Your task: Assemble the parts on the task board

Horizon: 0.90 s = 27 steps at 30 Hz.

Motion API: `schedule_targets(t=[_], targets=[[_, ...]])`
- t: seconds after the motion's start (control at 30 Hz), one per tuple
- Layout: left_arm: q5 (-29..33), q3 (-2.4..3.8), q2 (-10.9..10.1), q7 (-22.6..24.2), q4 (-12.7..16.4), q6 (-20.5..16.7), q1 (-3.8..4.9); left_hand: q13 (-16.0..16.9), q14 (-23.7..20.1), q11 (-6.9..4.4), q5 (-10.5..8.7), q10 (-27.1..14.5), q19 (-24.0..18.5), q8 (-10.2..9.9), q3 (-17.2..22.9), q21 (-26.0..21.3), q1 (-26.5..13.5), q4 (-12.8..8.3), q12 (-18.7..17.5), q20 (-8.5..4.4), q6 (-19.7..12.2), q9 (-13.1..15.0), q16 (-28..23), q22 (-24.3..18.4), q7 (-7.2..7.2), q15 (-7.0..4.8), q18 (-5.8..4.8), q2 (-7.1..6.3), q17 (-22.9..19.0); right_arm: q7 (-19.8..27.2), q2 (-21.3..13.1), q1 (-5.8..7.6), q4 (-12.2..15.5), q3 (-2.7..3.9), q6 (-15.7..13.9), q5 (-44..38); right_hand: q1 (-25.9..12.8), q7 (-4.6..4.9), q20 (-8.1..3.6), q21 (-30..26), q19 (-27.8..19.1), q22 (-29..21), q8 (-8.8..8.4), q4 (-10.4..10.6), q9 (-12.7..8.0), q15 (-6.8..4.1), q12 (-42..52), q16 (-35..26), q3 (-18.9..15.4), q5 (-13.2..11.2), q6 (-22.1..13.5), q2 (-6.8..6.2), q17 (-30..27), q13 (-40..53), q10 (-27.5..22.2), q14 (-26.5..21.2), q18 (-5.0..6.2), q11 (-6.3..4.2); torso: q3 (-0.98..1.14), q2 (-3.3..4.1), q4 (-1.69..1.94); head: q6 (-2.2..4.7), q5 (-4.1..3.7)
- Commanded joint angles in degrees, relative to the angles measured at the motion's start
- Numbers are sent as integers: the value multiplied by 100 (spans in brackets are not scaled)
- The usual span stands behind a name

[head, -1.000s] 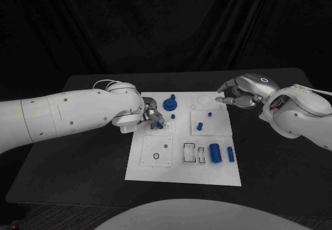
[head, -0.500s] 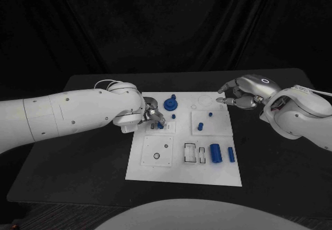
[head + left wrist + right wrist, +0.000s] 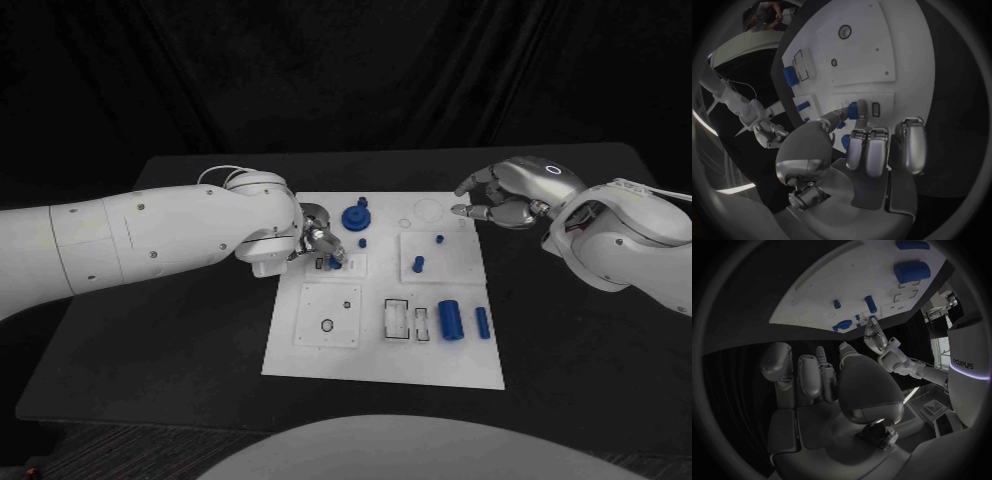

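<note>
Black table [image 3: 173, 330], one task board [image 3: 378, 365], left hand [image 3: 312, 243] pinching one blue part [image 3: 333, 261], right hand [image 3: 505, 198] empty

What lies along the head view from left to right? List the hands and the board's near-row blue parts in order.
left hand → large blue cylinder → slim blue cylinder → right hand

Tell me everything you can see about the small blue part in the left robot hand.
The small blue part is a short peg, plastic-looking, plain and dark blue. The left robot hand pinches it between thumb and fingertip, roughly upright, over a small recessed square on the task board, beside a narrow slot. Whether its lower end touches the board cannot be told.
</note>
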Motion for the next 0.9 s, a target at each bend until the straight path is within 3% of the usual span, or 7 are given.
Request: schedule_targets(t=[0.03, 0.1, 0.2, 0.23, 0.37, 0.6, 0.9], targets=[[10, -6, -1, 15, 5, 157, -20, 1507, 606, 12, -769, 599, -61, -152, -282, -68, -159, 166, 20, 28, -13, -47, 15, 801, 21, 13, -2, 19, 1510, -100, 2, -14, 2, 4, 36, -33, 46, 15, 12, -11, -37, 740, -23, -13, -5, 1, -33, -24, 11, 27, 26, 2, -3, 341, -26, 91, 78, 3, 3, 3, 0, -1, -5], [10, -6, 3, 5, 4, 182, -22, 1507, 606, 60, -1191, 599, -104, -324, -603, -124, -271, 377, 20, 57, -40, -133, 15, 778, 75, 51, 12, -1, 1510, -100, 2, -14, 3, 4, 38, -33, 46, 15, 12, -11, -37, 740, -23, -13, -5, 1, -33, -24, 11, 27, 26, 2, -3, 341, -26, 91, 78, 3, 5, 2, 2, -1, -11], [10, -6, 7, -9, 1, 210, -24, 1507, 606, 99, -1413, 599, -120, -439, -828, -150, -354, 529, 20, 86, -57, -205, 15, 773, 117, 85, 16, -31, 1510, -100, 1, -14, 4, 4, 40, -33, 46, 15, 12, -11, -37, 740, -23, -13, -5, 1, -33, -24, 11, 27, 26, 2, -3, 341, -26, 91, 78, 3, 5, 2, 3, -1, -12], [10, -6, 8, -16, -1, 221, -25, 1507, 606, 129, -1609, 599, -136, -523, -1039, -172, -475, 679, 20, 111, -86, -250, 15, 767, 146, 111, 20, -79, 1510, -99, 0, -14, 4, 4, 41, -33, 46, 15, 12, -11, -37, 740, -23, -13, -5, 1, -33, -24, 11, 27, 26, 2, -3, 341, -26, 91, 78, 3, 5, 1, 3, -1, -12], [10, -6, 10, -31, -10, 225, -28, 1507, 606, 170, -1655, 599, -177, -635, -1418, -225, -650, 921, 20, 148, -118, -292, 15, 751, 187, 148, 35, -152, 1510, -98, -2, -14, 6, 4, 46, -33, 46, 15, 12, -11, -37, 740, -23, -13, -5, 1, -33, -24, 11, 27, 26, 2, -3, 341, -26, 91, 78, 3, 6, -3, 3, -1, -11], [10, -6, 6, -57, -39, 212, -33, 1507, 606, 191, -1659, 599, -177, -657, -1697, -235, -724, 1128, 20, 173, -138, -244, 15, 768, 206, 170, 36, -117, 1510, -94, -2, -15, 4, 4, 50, -33, 51, 15, 13, -13, -37, 740, -25, -13, -10, 1, -35, -25, 8, 25, 27, 1, -4, 340, -27, 91, 78, 4, 2, 2, -5, -1, -3], [10, -5, -52, -37, -5, -3, -35, 1507, 606, 108, -1659, 599, -53, -276, -1976, -143, -612, 1304, 20, 139, 55, 186, 15, 861, 106, 110, 9, -14, 1510, -88, -14, -19, 3, 4, 46, -33, 53, 16, 13, -11, -36, 741, -26, -13, -12, 2, -34, -27, 7, 25, 29, -1, -7, 341, -26, 91, 78, 4, 2, 4, -2, -1, 6]])
